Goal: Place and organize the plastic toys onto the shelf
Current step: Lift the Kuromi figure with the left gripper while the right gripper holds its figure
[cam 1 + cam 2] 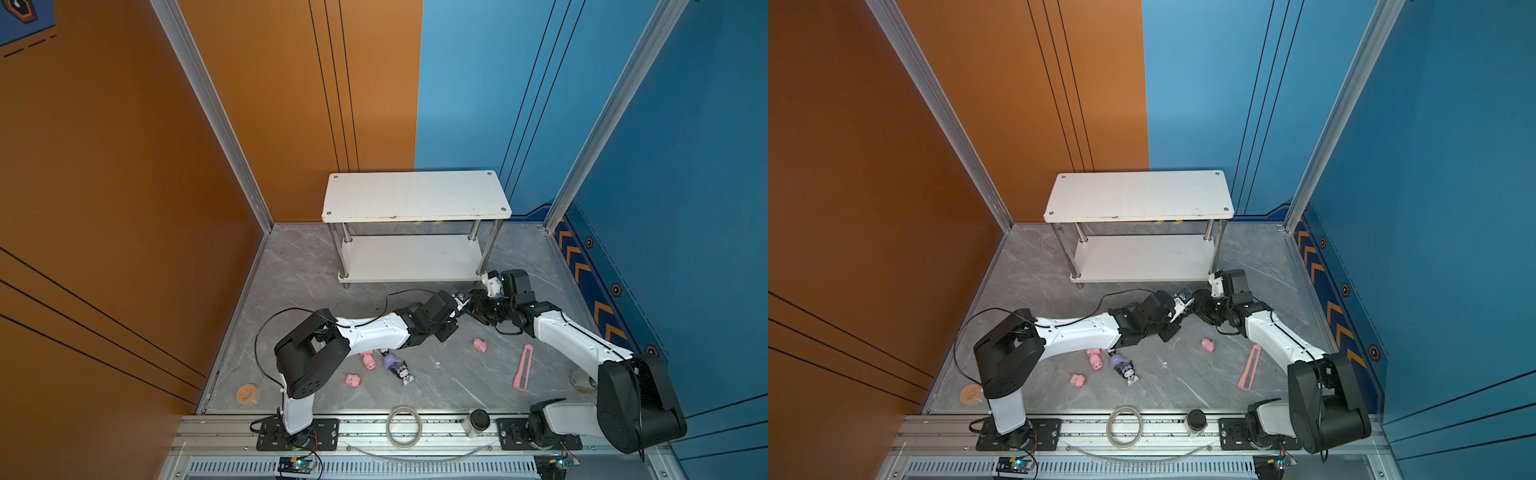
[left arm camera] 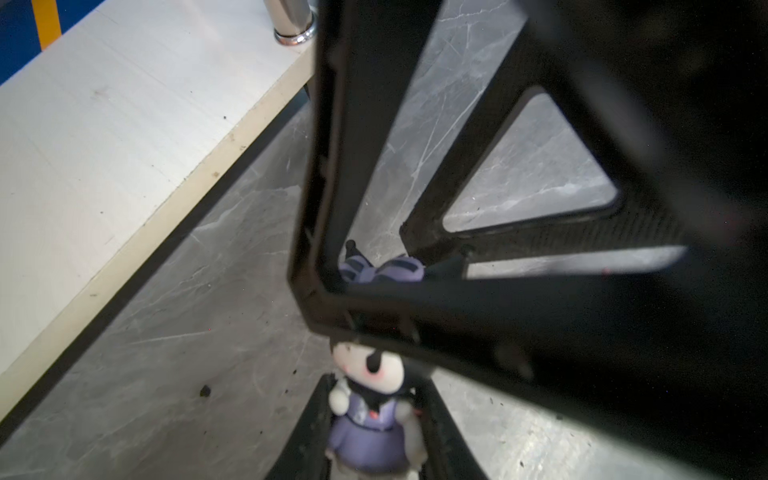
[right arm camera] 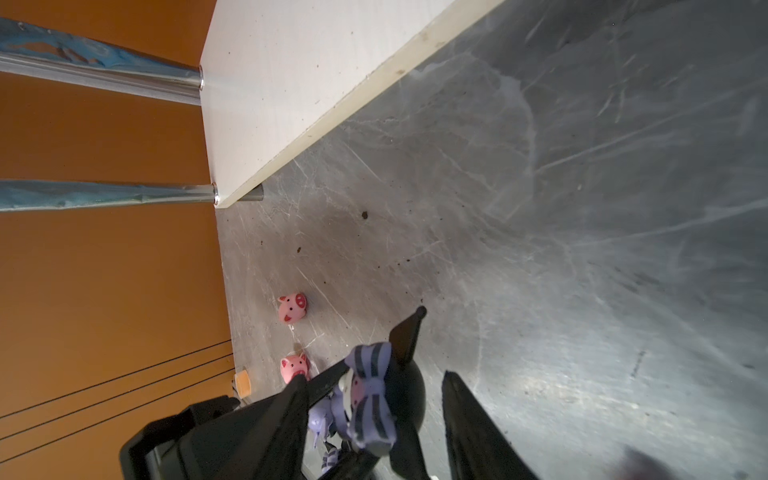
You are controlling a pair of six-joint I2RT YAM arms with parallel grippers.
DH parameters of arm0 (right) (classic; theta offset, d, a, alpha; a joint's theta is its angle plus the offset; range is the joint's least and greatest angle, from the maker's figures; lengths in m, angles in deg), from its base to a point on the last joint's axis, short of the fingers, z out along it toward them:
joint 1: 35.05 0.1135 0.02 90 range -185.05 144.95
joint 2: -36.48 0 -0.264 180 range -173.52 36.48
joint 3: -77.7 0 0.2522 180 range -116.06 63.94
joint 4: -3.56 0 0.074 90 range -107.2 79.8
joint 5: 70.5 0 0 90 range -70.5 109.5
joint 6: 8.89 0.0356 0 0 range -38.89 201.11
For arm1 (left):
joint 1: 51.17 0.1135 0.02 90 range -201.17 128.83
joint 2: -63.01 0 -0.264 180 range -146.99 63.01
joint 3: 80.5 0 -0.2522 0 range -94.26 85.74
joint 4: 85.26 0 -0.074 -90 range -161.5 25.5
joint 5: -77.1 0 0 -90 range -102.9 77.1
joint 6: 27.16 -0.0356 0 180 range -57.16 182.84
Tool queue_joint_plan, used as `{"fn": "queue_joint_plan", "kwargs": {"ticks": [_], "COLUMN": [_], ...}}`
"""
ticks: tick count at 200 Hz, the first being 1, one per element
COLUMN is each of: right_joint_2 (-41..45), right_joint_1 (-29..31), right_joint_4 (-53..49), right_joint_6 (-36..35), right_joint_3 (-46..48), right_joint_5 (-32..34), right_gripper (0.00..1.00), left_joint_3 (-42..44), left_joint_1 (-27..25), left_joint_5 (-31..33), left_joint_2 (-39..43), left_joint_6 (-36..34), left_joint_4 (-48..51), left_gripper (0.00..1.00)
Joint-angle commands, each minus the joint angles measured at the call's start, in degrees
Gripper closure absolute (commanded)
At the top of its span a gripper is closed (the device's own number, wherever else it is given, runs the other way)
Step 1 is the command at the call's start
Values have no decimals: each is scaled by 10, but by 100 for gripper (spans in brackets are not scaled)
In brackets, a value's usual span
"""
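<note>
Within left gripper (image 2: 374,384): cartoon figure (image 2: 365,432) lengthwise, head toward right gripper (image 3: 374,380).

Pink pigs (image 1: 368,360) and cartoon figures (image 1: 399,368) are lying on the desk (image 1: 440,382) before the white shelf (image 1: 415,195); a held figure (image 2: 365,432) is hanging nearby.
</note>
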Motion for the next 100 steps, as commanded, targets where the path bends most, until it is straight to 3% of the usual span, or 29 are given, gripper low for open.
{"fn": "queue_joint_plan", "kwargs": {"ticks": [1,23,100], "right_joint_2": [-5,-3,7], "right_joint_1": [17,21,18], "right_joint_4": [19,18,66], "right_joint_6": [13,15,48], "right_joint_3": [11,13,26], "right_joint_5": [-11,-6,-24], "right_gripper": [44,36,34], "left_joint_3": [4,11,40], "left_joint_1": [-9,-8,10], "left_joint_5": [-4,-13,-45], "left_joint_2": [28,40,84], "left_joint_6": [-4,3,36], "left_joint_4": [-20,-30,-52], "left_gripper": [89,89,89]}}
